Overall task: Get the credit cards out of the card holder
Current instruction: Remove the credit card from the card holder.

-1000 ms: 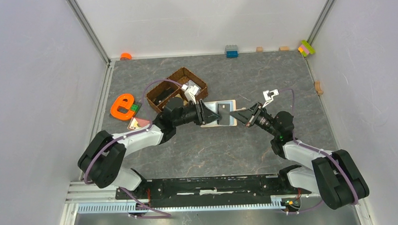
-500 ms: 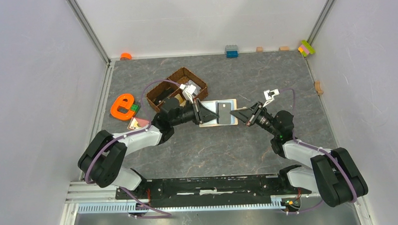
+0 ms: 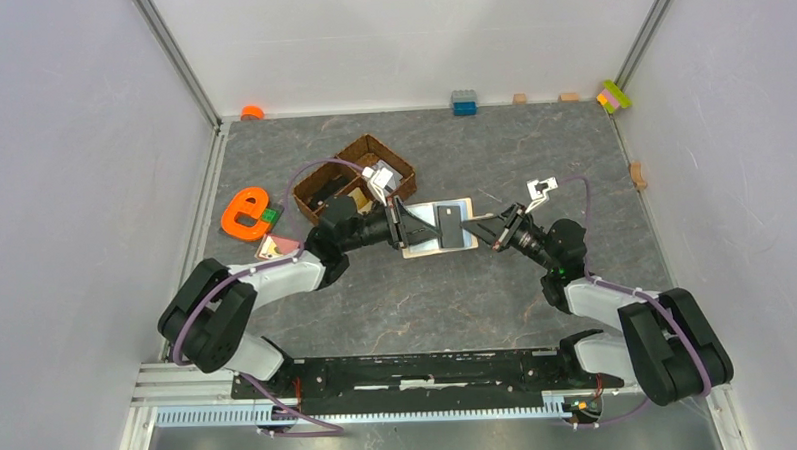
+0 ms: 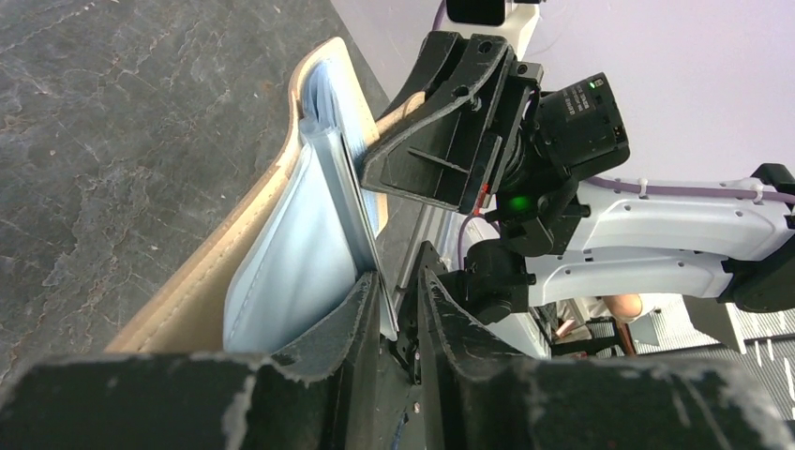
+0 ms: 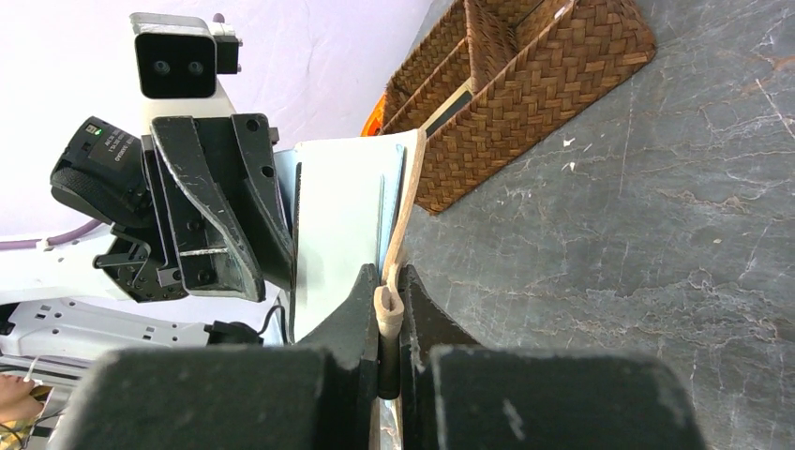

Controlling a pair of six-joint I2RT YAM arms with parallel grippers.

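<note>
The beige card holder (image 3: 427, 240) is held open above the table between both grippers. My left gripper (image 3: 403, 225) is closed to a narrow gap around a thin grey-blue sleeve leaf (image 4: 361, 216) of the card holder (image 4: 202, 291); I cannot tell whether a card is in that leaf. My right gripper (image 3: 483, 229) is shut on the holder's beige edge and tab (image 5: 389, 305). The pale inner sleeves (image 5: 337, 225) face the left gripper. A dark leaf (image 3: 450, 226) stands in the middle. Pinkish and cream credit cards (image 3: 277, 246) lie on the table by the left arm.
A brown wicker basket (image 3: 357, 151) stands just behind the left gripper and also shows in the right wrist view (image 5: 525, 84). An orange letter toy (image 3: 242, 212) lies at the left. Small blocks (image 3: 463, 103) line the back wall and right edge.
My left gripper has risen a little, and the card holder has stayed in about the same place. The right gripper has barely moved. The dark leaf shows more of itself.
</note>
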